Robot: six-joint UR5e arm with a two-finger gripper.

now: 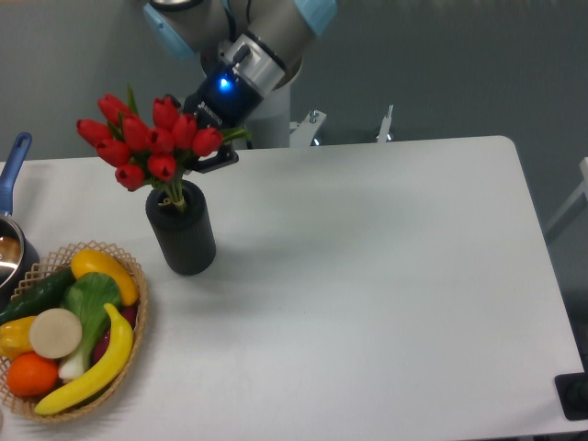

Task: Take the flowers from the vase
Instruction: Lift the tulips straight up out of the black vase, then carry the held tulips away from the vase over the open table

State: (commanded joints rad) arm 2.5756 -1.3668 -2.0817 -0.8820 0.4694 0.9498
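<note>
Right now your gripper sits behind the flowers, well above the counter at the back left. Its fingers are mostly hidden by the red buds, so you cannot tell how wide they stand or whether they have closed on anything; only a dark piece pokes out just right of the bunch. A blue light glows on the wrist above it.

Your flowers are in the vase, stems down in its mouth, the heads fanned out wider than the rim and leaning a little left. The vase stands upright on the counter, just right of the wicker basket of fruit and vegetables. At the left edge you can see a blue-handled pot, partly cut off.
</note>
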